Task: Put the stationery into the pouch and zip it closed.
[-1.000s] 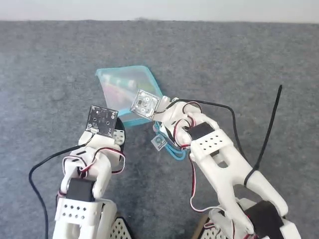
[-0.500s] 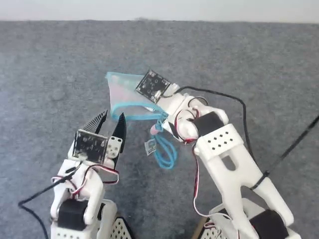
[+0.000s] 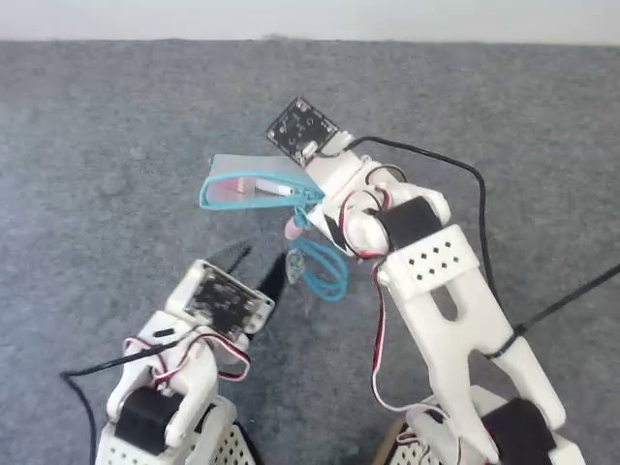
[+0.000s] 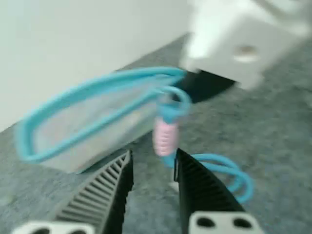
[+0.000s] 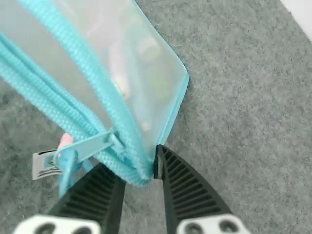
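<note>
The translucent pouch point(image 3: 254, 187) with a blue zipper rim stands on its edge, mouth gaping, on the grey table. My right gripper point(image 5: 141, 171) is shut on the pouch's point(image 5: 131, 63) zipper end, just past the slider point(image 5: 92, 144). Pale stationery shapes show through the pouch wall. A pink pull point(image 3: 291, 230) and a blue cord loop point(image 3: 325, 271) hang from that end. My left gripper point(image 3: 260, 263) is open, a little nearer than the pouch. In the left wrist view its gripper point(image 4: 153, 170) stands open just below the pink pull point(image 4: 164, 137), not touching it, with the pouch point(image 4: 92, 117) beyond.
Grey carpet-like tabletop point(image 3: 116, 126) lies all around, bounded by a white wall at the far edge. The right arm's black cable point(image 3: 455, 174) arcs over the table to the right of the pouch. A small tag point(image 3: 294, 262) hangs by the cord.
The right arm has raised the pouch's zipper end almost straight up. The left arm has pulled back from the pouch, and its open gripper now points toward the pink pull.
</note>
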You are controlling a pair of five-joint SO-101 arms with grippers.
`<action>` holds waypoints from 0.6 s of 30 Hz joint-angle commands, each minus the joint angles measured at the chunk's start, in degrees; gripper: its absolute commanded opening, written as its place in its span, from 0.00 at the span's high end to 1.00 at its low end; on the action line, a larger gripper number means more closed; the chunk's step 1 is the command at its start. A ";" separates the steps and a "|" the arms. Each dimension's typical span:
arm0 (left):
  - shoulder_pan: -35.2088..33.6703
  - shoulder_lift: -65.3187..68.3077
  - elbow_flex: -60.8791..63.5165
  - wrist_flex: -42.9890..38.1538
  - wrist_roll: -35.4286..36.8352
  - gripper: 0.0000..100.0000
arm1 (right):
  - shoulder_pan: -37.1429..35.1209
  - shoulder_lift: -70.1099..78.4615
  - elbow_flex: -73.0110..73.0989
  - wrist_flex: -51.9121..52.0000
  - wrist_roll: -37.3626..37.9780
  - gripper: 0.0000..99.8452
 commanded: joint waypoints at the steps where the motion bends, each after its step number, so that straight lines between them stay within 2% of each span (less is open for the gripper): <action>1: 4.84 -0.88 1.89 -2.20 -0.88 0.84 | 0.75 1.63 -3.96 0.48 -1.58 0.99; 5: 4.75 -0.88 2.86 -3.08 0.79 0.76 | 0.22 1.63 -4.13 1.54 -1.67 0.99; 13: 4.48 -0.88 7.43 -8.00 1.49 0.78 | -1.71 1.54 -3.87 6.02 -1.93 0.99; 18: 4.75 -0.88 8.40 -9.14 2.73 0.79 | -2.77 -3.38 -0.70 5.58 -4.92 0.99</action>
